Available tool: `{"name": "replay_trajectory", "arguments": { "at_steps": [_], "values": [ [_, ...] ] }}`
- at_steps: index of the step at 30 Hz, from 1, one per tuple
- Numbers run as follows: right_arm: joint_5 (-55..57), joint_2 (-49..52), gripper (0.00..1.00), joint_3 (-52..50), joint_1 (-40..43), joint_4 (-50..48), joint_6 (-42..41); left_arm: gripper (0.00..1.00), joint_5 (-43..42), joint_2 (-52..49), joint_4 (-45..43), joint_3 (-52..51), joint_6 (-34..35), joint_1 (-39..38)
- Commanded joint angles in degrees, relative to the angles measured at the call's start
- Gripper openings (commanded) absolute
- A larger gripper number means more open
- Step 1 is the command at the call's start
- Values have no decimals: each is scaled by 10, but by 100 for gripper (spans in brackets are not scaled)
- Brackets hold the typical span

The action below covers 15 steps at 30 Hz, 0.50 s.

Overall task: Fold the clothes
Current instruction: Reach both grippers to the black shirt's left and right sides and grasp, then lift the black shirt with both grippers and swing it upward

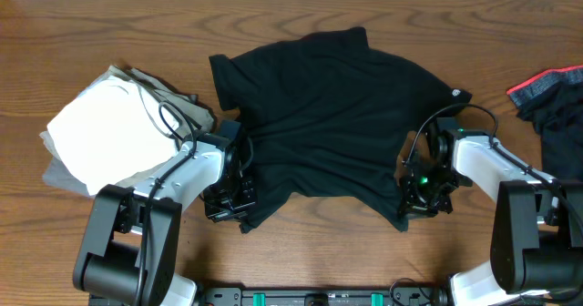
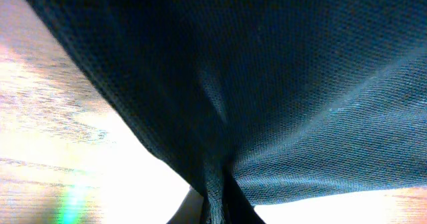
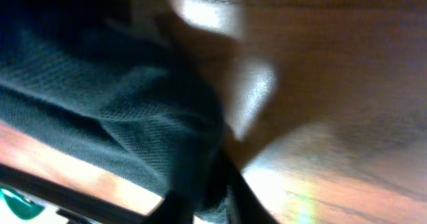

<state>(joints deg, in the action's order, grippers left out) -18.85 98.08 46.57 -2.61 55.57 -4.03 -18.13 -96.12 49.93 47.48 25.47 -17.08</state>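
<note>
A black t-shirt [image 1: 337, 106] lies spread across the middle of the wooden table. My left gripper [image 1: 230, 197] is shut on its near left hem. In the left wrist view the dark knit fabric [image 2: 267, 84] fills most of the frame and pinches down into the jaws [image 2: 220, 207]. My right gripper [image 1: 421, 197] is shut on the near right hem. In the right wrist view the fabric [image 3: 113, 117] bunches into the jaws [image 3: 213, 197], above the wood.
A pile of white and beige clothes [image 1: 109, 128] lies at the left. A dark garment with a red band [image 1: 551, 92] lies at the right edge. Bare wood [image 1: 328, 251] runs along the near edge.
</note>
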Motion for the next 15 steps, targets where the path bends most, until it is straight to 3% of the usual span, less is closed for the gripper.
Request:
{"name": "replay_trajectory", "arguments": {
  "at_steps": [1, 9, 15],
  "values": [
    [-8, 9, 1, -9, -10, -5, 1, 6, -7, 7, 8, -3, -10, 0],
    [-113, -61, 1, 10, -4, -3, 37, 6, -7, 53, 66, 32, -47, 0],
    [-89, -182, 1, 74, 17, 5, 0, 6, 2, 139, 82, 50, -49, 5]
  ]
}}
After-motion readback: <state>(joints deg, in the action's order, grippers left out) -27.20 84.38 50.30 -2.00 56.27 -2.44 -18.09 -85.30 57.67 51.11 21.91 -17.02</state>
